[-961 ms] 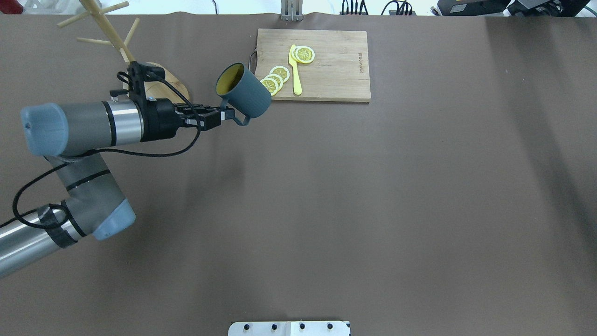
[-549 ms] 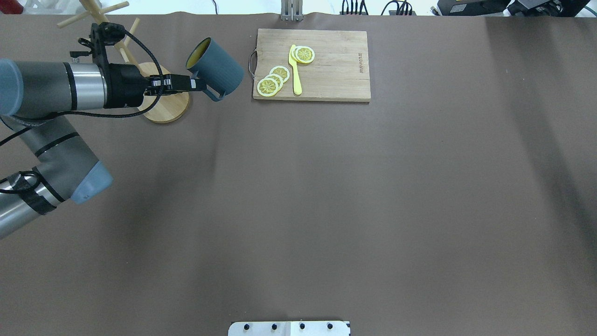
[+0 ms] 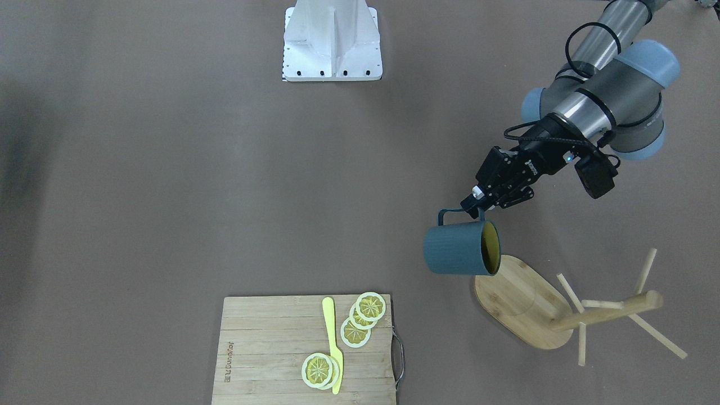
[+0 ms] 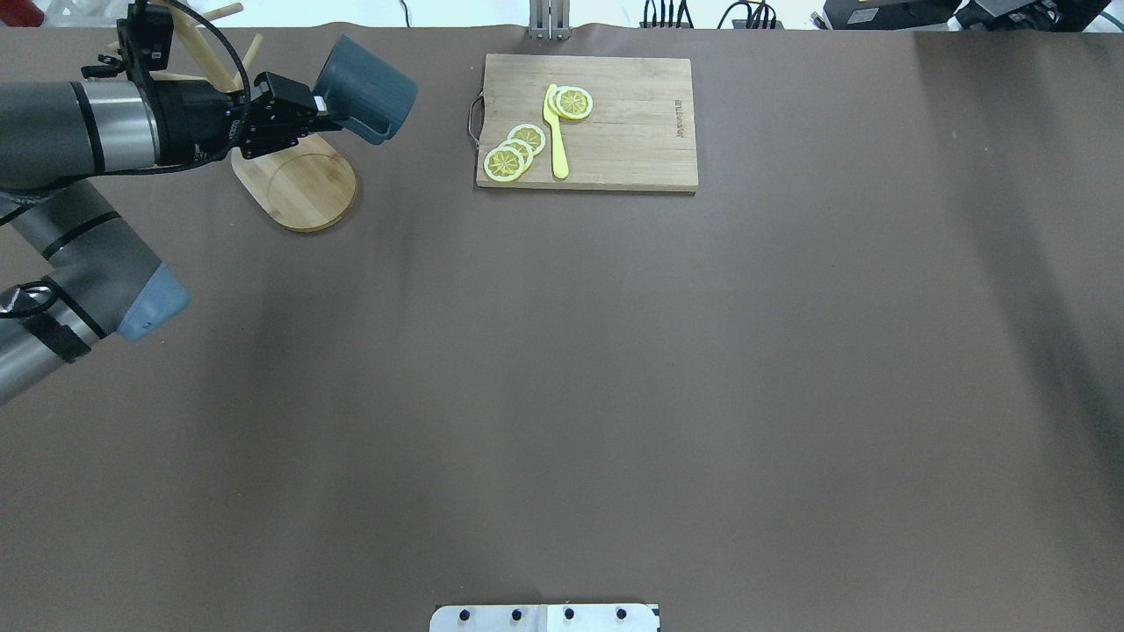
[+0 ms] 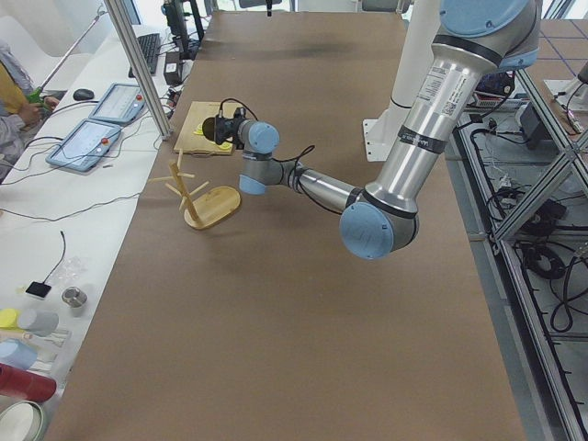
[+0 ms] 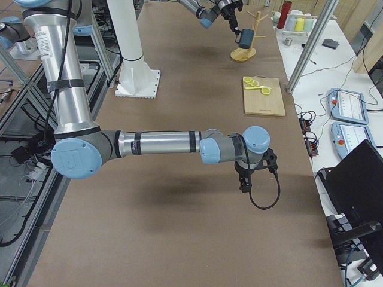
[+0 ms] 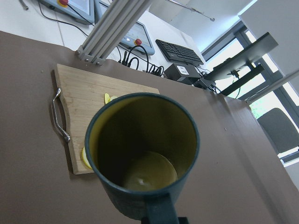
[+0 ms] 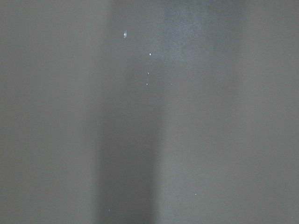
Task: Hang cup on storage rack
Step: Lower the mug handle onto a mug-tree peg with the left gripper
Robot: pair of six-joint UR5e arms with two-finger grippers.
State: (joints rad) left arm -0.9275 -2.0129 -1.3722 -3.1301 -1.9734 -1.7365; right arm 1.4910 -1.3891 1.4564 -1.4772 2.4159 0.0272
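A: So, nearest first: what is the right gripper (image 6: 245, 183) doing?

B: It hangs at the lower middle of the right side view, pointing down over bare table (image 6: 149, 251). Whether it is spread or pressed together, I cannot tell.

A: And beyond it?

B: The wooden cutting board (image 6: 264, 98) with lemon slices (image 4: 506, 162), well apart from the action.

A: Farthest?

B: The left gripper (image 4: 318, 104), at the upper left of the overhead view, is pinching the cup (image 4: 369, 81) by its loop handle. The cup is in the air, tipped on its side, with its yellow mouth turned toward the storage rack (image 4: 299, 180). It is near the oval base and apart from the pegs.

A: Why sideways?

B: Probably to present the handle loop to a peg; none is through it yet.
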